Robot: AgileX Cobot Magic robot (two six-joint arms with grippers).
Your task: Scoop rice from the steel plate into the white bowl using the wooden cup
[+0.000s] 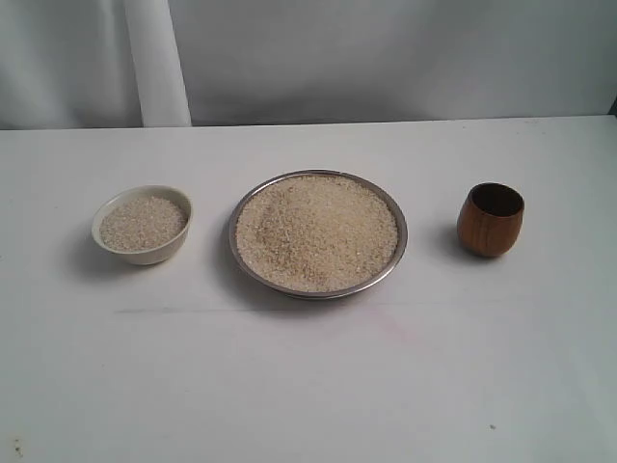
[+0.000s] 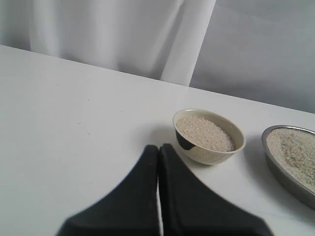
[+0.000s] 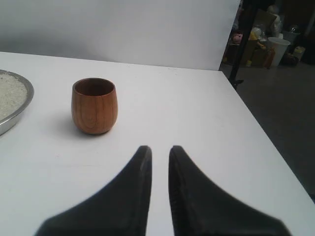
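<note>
While rice fills two dishes (plate, bowl), one cup stands.

The right gripper, jaws narrowly apart, sits short of the upright wooden cup.

White table before pale draped backdrop; dim clutter beyond its edge.

A wide, shiny steel plate sits in the middle of the bench, filled nearly to its rim with pale rice. To its left, apart from it, a small white bowl stands upright, holding more grains. To its right, well clear, a reddish wooden cup stands upright, dark inside.
</note>
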